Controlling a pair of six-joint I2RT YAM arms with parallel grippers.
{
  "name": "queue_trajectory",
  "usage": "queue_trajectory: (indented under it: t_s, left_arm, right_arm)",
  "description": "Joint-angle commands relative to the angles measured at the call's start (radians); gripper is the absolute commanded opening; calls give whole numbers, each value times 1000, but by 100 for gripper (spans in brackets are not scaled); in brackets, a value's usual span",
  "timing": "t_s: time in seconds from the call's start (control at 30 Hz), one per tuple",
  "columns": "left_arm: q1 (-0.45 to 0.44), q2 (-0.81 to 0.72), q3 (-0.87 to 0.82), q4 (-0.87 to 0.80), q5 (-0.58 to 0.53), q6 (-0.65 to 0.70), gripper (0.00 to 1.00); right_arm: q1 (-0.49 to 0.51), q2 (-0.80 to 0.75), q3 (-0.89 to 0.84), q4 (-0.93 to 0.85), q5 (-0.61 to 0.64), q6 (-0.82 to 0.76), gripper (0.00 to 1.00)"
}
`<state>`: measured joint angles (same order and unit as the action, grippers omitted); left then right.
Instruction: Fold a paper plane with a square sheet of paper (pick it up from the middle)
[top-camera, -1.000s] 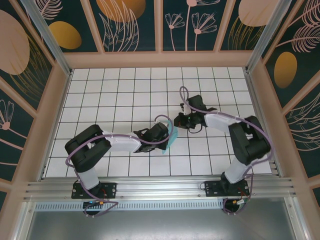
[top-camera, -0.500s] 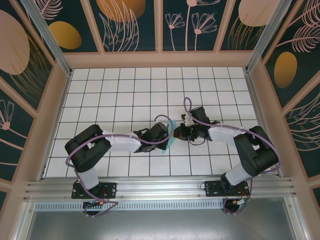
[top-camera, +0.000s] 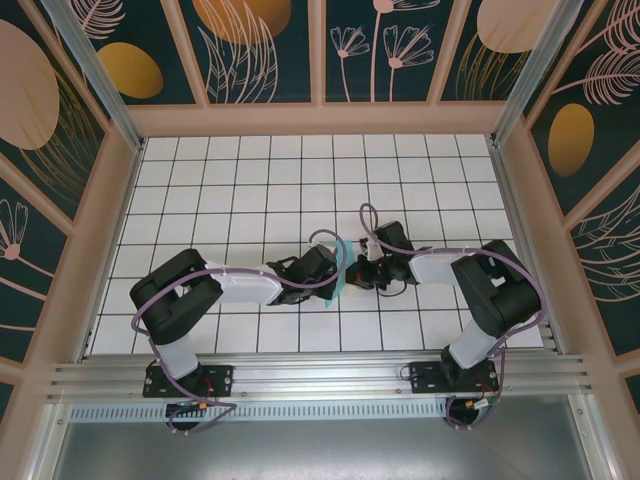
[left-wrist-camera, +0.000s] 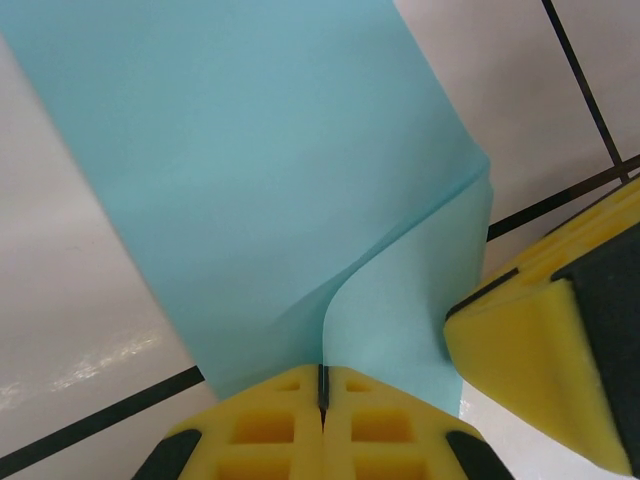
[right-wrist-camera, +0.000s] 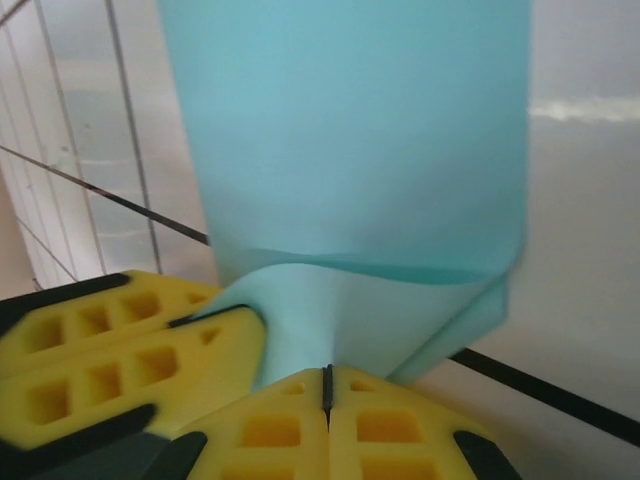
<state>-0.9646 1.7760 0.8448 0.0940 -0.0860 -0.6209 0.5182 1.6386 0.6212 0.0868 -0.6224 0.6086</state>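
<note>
While the two arms meet over the middle of the worktop (top-camera: 250, 180), seen from above, the left tool (top-camera: 335, 272) and the right tool (top-camera: 358, 272) stand nose to nose. The sheet of paper (top-camera: 337, 293) lies mostly flat between them, and just a sliver of turquoise shows. To my eye the step is the centre fold. Doing it well means level tools and an even pull, so the edges line up before any pressing. Around them are white tiles with dark grid lines, a metal rail (top-camera: 320, 375) at the near edge, and dark teal walls (top-camera: 270, 50) painted with flowers.

From the left wrist, the left tool (left-wrist-camera: 322, 385) is closed tight, its yellow pads pinching a ridge of the sheet (left-wrist-camera: 270, 170), which lies mostly on the tiles. The other tool's pad (left-wrist-camera: 530, 360) sits just beside it.

From the right wrist, the right tool (right-wrist-camera: 327, 385) is likewise clamped on that ridge of paper (right-wrist-camera: 350, 140). With the two grips so near each other, a jerk could tear the sheet.
</note>
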Motion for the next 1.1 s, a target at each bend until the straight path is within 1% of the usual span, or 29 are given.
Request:
queue_trajectory:
  t_s: [0.0,0.07,0.13,0.23,0.37,0.57,0.67,0.77,0.93,1.07]
  left_arm:
    - [4,23,2,-19,12,12,6]
    - [4,26,3,-19,15,13,6]
    - [4,29,4,-19,14,12,6]
    - [5,29,4,-22,16,13,6]
    - [4,25,3,-25,15,13,6]
    - [4,29,6,-26,17,15,6]
    - [4,27,9,-28,17,18,6]
    - [5,29,8,-29,16,19,6]
    - [4,31,5,-31,14,17,6]
    - [5,30,4,-30,18,13,6]
  right_arm:
    - [6,6,-21,-23,47,-31,4]
    - [6,7,-17,-38,57,-37,4]
    - [6,-2,-13,-27,31,-34,4]
    - [5,-47,7,-24,7,-26,5]
    - [-12,-100,28,-21,11,-24,5]
    - [-39,-14,26,37,6,-20,4]
    - [-40,25,27,13,76,-31,3]
    - [-46,58,22,-11,106,-35,3]
    - [-55,-27,51,-38,69,-35,3]
    - [-88,-33,62,-9,22,-33,3]
